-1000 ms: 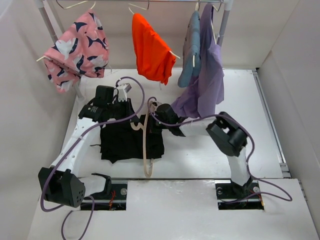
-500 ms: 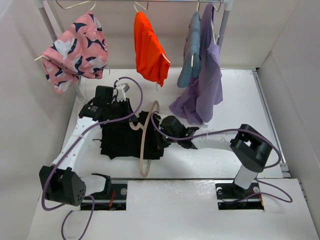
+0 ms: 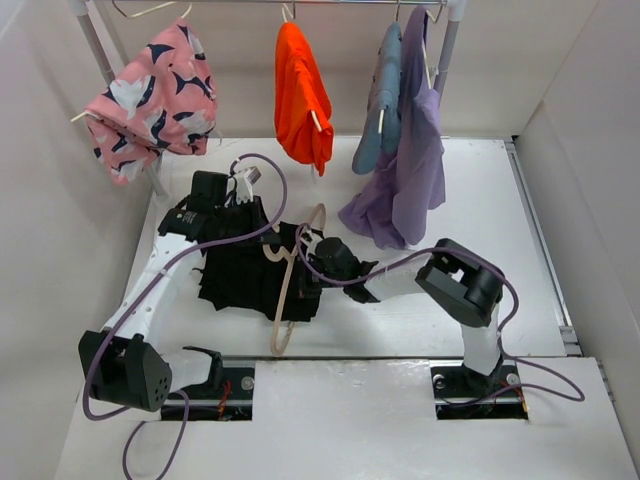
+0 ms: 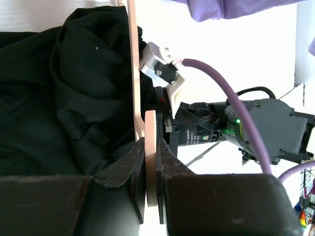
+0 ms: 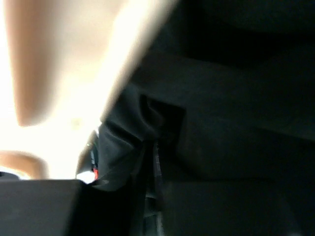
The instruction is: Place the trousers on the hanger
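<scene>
Top view: one pair of black trousers [image 3: 240, 280] lies crumpled at centre-left on the table [image 3: 480, 200], with one beige hanger [image 3: 284, 305] across its right edge and the right hand [image 3: 318, 258] against it. Four garments [image 3: 300, 90] hang along the top. Left wrist view: the left hand [image 4: 150, 152] pinches the hanger. Right wrist view: blurred black fabric fills most of the frame, so I cannot tell that hand's grip.

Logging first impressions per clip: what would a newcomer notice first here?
The crumpled black fabric trousers heaped on the white table left of centre, with the pale beige curved hanger across them, clamped in the left gripper. Behind, a bright orange garment and a pink patterned garment hang at the back.
</scene>
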